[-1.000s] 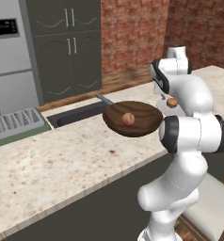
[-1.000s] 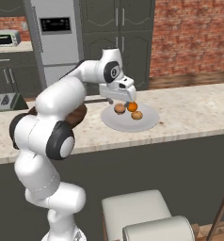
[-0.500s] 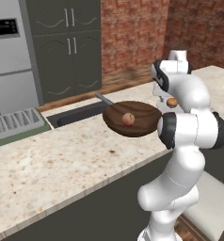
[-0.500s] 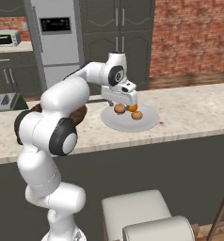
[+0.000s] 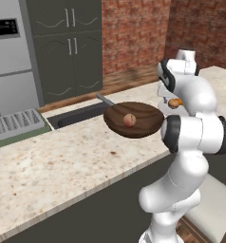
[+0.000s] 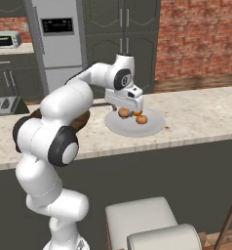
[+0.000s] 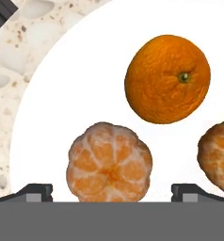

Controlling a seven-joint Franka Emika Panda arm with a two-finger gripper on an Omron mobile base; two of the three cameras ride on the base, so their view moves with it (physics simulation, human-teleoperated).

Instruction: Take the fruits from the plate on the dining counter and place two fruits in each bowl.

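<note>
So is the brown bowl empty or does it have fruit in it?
Not empty. The brown bowl holds one peach-coloured fruit, sitting near its middle.

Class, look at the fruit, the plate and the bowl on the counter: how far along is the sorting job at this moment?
Done: one fruit lies in the brown bowl. In hand: the open gripper is low over the plate, straddling a peeled fruit, nothing gripped yet. Left: three fruits on the plate, including the orange, await moving; most of the job remains.
</note>
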